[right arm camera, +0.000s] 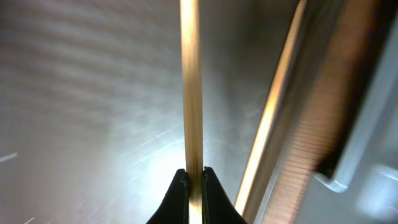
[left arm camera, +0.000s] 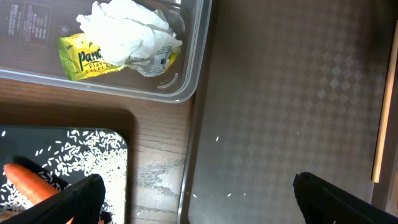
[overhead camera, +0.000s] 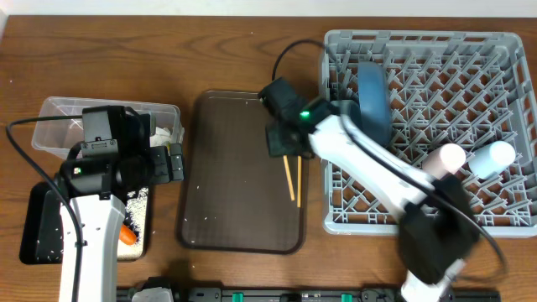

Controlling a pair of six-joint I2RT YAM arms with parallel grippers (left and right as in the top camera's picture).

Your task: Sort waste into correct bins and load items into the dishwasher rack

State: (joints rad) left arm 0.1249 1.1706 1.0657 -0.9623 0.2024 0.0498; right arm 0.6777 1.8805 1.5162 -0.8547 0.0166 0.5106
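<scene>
Closest to your right wrist camera is a wooden chopstick [right arm camera: 190, 93], running straight up the view from between the fingers of the right gripper [right arm camera: 194, 177]. The jaws are nearly together and clamped on it, with no gap showing on either side. The second chopstick [right arm camera: 273, 106] lies just beside it to the right, along the raised edge of the serving tray [right arm camera: 74, 112].

Now sweep the overhead view from the left. The black tray [overhead camera: 33, 222] holds scattered rice grains [overhead camera: 136, 200] and the carrot [overhead camera: 127, 236]. Behind it, the clear tub [overhead camera: 59, 113] holds the tissue [left arm camera: 127, 28] and the yellow-green wrapper [left arm camera: 84, 59], so the waste you can see looks sorted. Your left gripper [left arm camera: 199, 193] hovers over the strip of counter [left arm camera: 158, 155] between the bins and the serving tray, jaws spread wide and holding nothing. The serving tray carries only the second chopstick near its right edge and a few pale specks. On the right, the dishwasher rack [overhead camera: 503, 42] has the blue plate [overhead camera: 373, 96] standing on edge and the pink cup [overhead camera: 445, 159] beside the light-blue cup [overhead camera: 493, 158].

You're on the loading step, and I'd judge it near the end, with the chopsticks left to go. The next move calls for a lift clear of the tray rim, then a carry right to the rack. Only one stick appears gripped, so expect a second trip. Watch for the thin stick pivoting in the grip or slipping through the lattice.
</scene>
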